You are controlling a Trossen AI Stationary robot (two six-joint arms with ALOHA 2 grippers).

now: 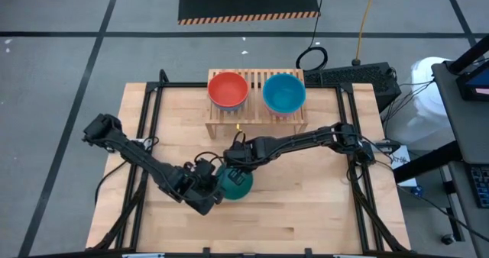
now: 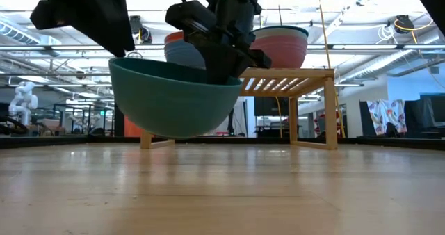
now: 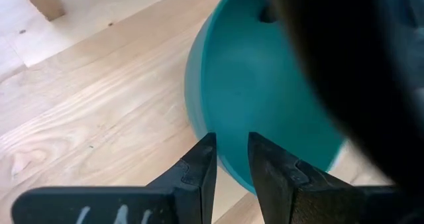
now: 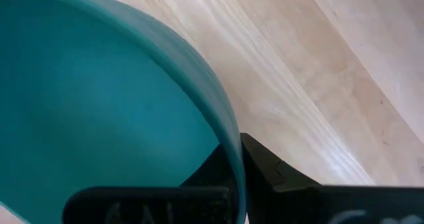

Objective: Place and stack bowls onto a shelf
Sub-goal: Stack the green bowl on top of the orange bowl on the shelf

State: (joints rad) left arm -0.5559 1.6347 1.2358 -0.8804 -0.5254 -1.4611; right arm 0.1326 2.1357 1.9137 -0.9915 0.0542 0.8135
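Observation:
The teal green bowl (image 1: 238,186) (image 2: 174,99) hangs just above the tabletop, near the table's middle and in front of the shelf. My right gripper (image 1: 238,166) (image 4: 237,159) is shut on the bowl's far rim. My left gripper (image 1: 216,188) (image 3: 232,148) is at the bowl's left side, slightly open, with one finger outside the rim and one inside; I cannot see it touching. The light-wood shelf (image 1: 256,79) (image 2: 292,74) stands at the far edge. It carries a stack topped by a red bowl (image 1: 228,88) and a stack topped by a blue bowl (image 1: 284,92). My right gripper pinches the teal bowl's rim (image 4: 228,128), one finger (image 4: 209,174) inside the bowl and one (image 4: 271,174) outside. It comes from the far right side, slanting down. The bowl is lifted clear of the table and tilts a little, as the low view shows.
The shelf's two stacks fill its slatted top; in the low view a pink bowl (image 2: 285,49) shows in the right stack and a pale blue one (image 2: 182,54) in the left. Bare tabletop (image 1: 306,189) lies right of and in front of the bowl. Black frame rails (image 1: 145,136) line the table's sides.

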